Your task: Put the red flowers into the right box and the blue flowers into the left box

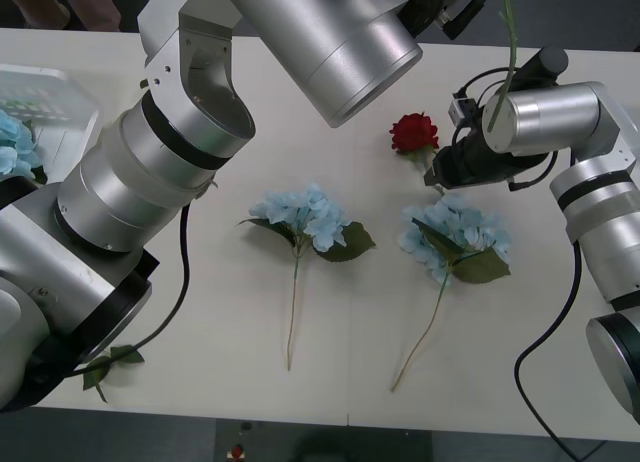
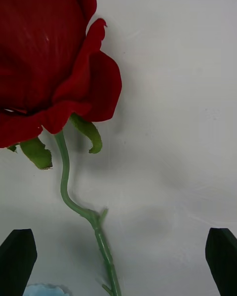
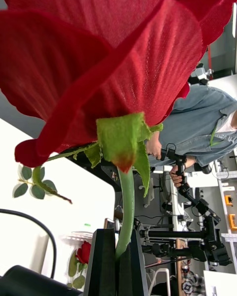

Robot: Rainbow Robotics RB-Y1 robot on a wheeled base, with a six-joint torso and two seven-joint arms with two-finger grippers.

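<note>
L gripper clenched a red fabric rose, R gripper open over another; two pale-blue hydrangeas mid-frame.

counter: two blue flowers lie side by side mid-counter, stems toward the robot | red flower behind the right one (just beside right claw) | left box at far left edge, another blue flower inside
</note>
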